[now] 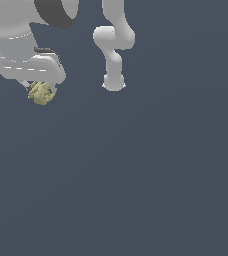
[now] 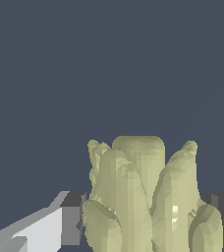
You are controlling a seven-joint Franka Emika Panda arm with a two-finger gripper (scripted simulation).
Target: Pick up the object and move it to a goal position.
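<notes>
The white Panda arm (image 1: 113,47) bends down from the top of the exterior view, its wrist filling the top-left corner with the gripper (image 1: 41,89) pointing downward over a plain dark grey-blue ground (image 1: 146,175). The fingers (image 2: 67,219) are clamped on the object (image 1: 41,93), a lumpy, ridged, pale yellow-green piece that hangs just below the white hand; in the wrist view it sits between the dark pads. No writing or labels are visible.
</notes>
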